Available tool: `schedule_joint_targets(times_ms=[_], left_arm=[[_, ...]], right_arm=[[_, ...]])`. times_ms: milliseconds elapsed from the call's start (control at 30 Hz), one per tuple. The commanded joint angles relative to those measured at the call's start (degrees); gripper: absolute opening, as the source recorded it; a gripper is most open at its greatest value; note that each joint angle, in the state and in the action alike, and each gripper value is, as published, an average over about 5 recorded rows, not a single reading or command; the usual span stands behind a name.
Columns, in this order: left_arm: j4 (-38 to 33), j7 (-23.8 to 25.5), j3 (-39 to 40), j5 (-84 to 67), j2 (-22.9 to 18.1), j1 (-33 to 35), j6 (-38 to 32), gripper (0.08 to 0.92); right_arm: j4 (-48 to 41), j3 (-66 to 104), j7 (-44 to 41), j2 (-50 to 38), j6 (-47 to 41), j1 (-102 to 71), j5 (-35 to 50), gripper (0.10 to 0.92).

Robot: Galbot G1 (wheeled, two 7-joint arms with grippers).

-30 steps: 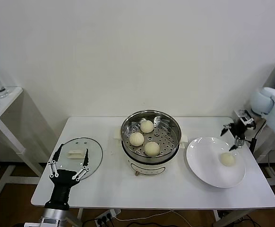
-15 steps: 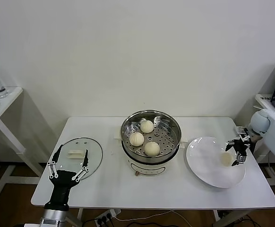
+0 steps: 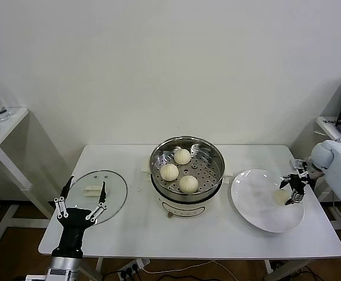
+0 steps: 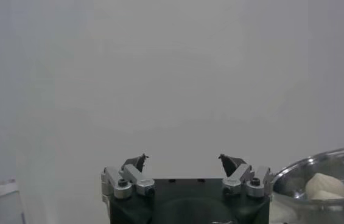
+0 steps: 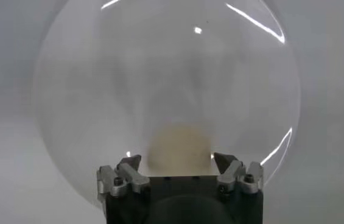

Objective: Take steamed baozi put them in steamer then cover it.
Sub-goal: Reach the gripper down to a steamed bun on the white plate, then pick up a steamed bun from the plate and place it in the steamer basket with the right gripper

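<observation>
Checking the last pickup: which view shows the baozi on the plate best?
The right wrist view: the baozi sits whole between the open right gripper's fingers. The head view shows it small, partly behind the gripper. The left wrist view misses it.

The pale, round steamed bun (image 3: 281, 196) on the flat white plate (image 3: 258, 205) is partly hidden behind the right gripper (image 3: 292, 188) in the head view. In the right wrist view it is a soft blur whose pleats cannot be made out. The shiny round steel steamer (image 4: 325, 176) is cut off at the left wrist picture's edge, showing two cream buns inside (image 4: 324, 185).
</observation>
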Motion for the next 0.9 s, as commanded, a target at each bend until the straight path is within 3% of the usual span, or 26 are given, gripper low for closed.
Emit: schedule_joint_targets(times_ms=[33, 200, 433, 733, 900], left_arm=[[0.1, 0.0, 0.0, -0.1, 0.0, -0.1, 0.1, 0.823], [-0.2, 0.0, 0.1, -0.1, 0.0, -0.3, 0.3, 0.823], [-0.2, 0.0, 0.4, -0.2, 0.3, -0.9, 0.6, 0.823], [-0.3, -0.1, 1.0, -0.2, 0.5, -1.1, 0.4, 0.823], [-0.7, -0.2, 1.1, -0.2, 0.5, -1.1, 0.5, 0.823]], right_arm=[[-1.3, 1.7, 0.6, 0.5, 0.3, -0.9, -1.3, 0.72], [2.1, -0.4, -1.2, -0.9, -0.2, 1.8, -0.2, 0.651], [12.9, -15.4, -12.7, -2.5, -2.2, 21.3, 11.0, 0.622], [24.1, -36.1, -15.4, 6.8, -10.9, 44.9, 33.5, 0.628], [24.8, -39.6, -14.3, 12.1, -12.4, 46.3, 35.9, 0.628]])
